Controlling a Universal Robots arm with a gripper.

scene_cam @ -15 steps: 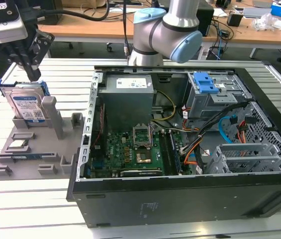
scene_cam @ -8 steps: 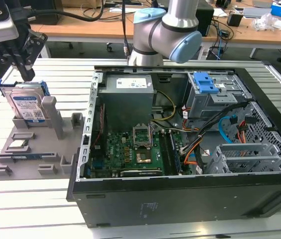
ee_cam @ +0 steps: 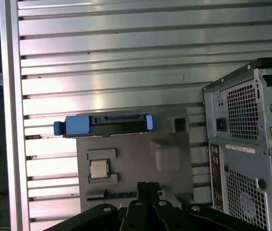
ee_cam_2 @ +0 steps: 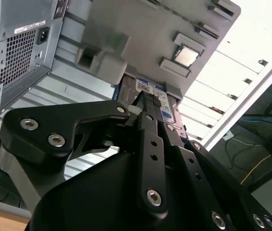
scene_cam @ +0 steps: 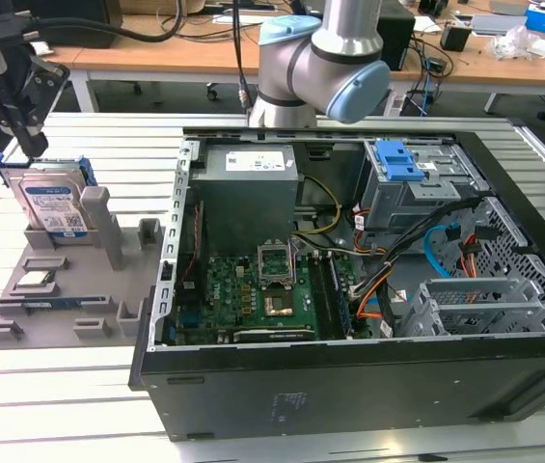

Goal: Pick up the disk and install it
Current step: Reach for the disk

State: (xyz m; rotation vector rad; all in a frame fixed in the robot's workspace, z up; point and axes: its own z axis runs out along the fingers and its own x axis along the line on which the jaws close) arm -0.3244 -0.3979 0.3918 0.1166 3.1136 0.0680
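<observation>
Now, you are in the picking step, as I judge it: the disk (scene_cam: 52, 207) is not yet taken. In the exterior view it stands upright on its edge in the grey holder (scene_cam: 69, 289), at nine o'clock from the open computer case (scene_cam: 349, 395). The gripper (scene_cam: 29, 145) hangs just above the disk, at about eleven o'clock from it, jaws close together and holding nothing. To grasp, I think you need the jaws wider than the disk's thickness and a straight descent over its top edge.
</observation>
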